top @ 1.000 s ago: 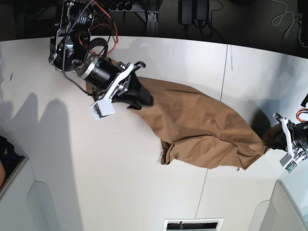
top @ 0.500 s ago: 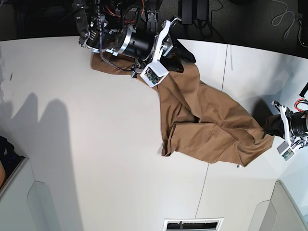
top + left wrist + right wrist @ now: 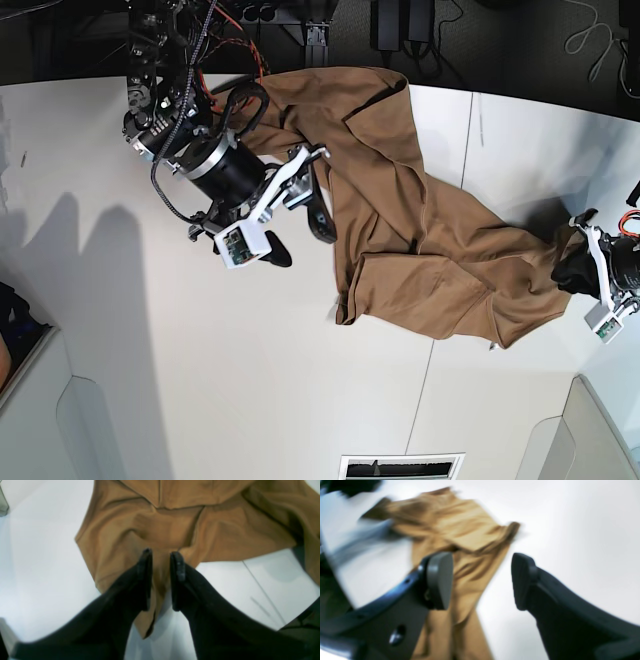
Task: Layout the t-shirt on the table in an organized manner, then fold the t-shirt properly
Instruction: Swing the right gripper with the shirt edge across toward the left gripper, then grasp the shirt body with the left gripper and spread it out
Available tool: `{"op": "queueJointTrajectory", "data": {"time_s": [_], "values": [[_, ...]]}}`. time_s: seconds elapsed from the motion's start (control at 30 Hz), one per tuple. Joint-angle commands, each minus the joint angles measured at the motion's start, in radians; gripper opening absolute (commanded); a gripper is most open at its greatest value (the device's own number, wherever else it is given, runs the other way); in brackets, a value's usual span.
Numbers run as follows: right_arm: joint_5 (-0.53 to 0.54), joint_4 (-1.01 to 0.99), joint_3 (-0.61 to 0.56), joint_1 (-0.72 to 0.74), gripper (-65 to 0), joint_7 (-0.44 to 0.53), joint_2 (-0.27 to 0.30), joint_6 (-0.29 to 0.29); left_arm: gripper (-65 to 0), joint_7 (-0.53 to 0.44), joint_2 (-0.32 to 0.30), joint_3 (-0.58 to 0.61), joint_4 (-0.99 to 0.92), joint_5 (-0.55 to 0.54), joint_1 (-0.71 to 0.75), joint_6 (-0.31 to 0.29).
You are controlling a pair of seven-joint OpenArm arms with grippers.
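Softly creased tan t-shirt point(image 3: 420, 240), matte table point(image 3: 120, 330)

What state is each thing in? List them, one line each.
t-shirt: crumpled, not yet laid flat, no corner pinched.
left claw: partly open over the t-shirt's corner.
right claw: open, holding nothing, beside the cloth.
table: bearing the t-shirt.
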Motion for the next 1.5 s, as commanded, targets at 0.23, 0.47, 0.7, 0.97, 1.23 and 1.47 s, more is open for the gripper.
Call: {"op": "queueJointTrajectory", "data": {"time_s": [0.23, 0.47, 0.7, 0.97, 1.23, 1.47], "values": [[-0.003, -0.356, -0.01, 0.152, -29.3, 0.073, -0.055, 0.011, -38.7, 0.016, 0.034, -0.084, 0.139, -0.126, -0.012, -0.011], [-0.057, -0.558, -0.01, 0.254, -65.0, 0.1, -0.132, 0.02, -39.5, 0.022, 0.184, -0.083, 0.226, -0.128, 0.07, -0.011], [-0.056, -0.564, -0.037, 0.264, -65.0, 0.102, -0.141, 0.053, -64.6, 0.02, 0.33, -0.078, 0.228, -0.175, 0.158, -0.011], [-0.079, -0.686, -0.087, 0.292, -65.0, 0.115, -0.142, 0.052, -64.6, -0.018, 0.443, 0.03, 0.209, -0.012, 0.178, -0.011], [-0.136, -0.801, -0.088, 0.348, -65.0, 0.118, -0.141, 0.047, -64.6, -0.045, 0.438, 0.152, 0.105, 0.262, 0.179, -0.011], [-0.211, -0.811, -0.087, 0.35, -65.0, 0.13, -0.127, 0.0, -64.5, -0.041, 0.28, 0.134, 0.134, 0.189, 0.246, 0.025]]}}
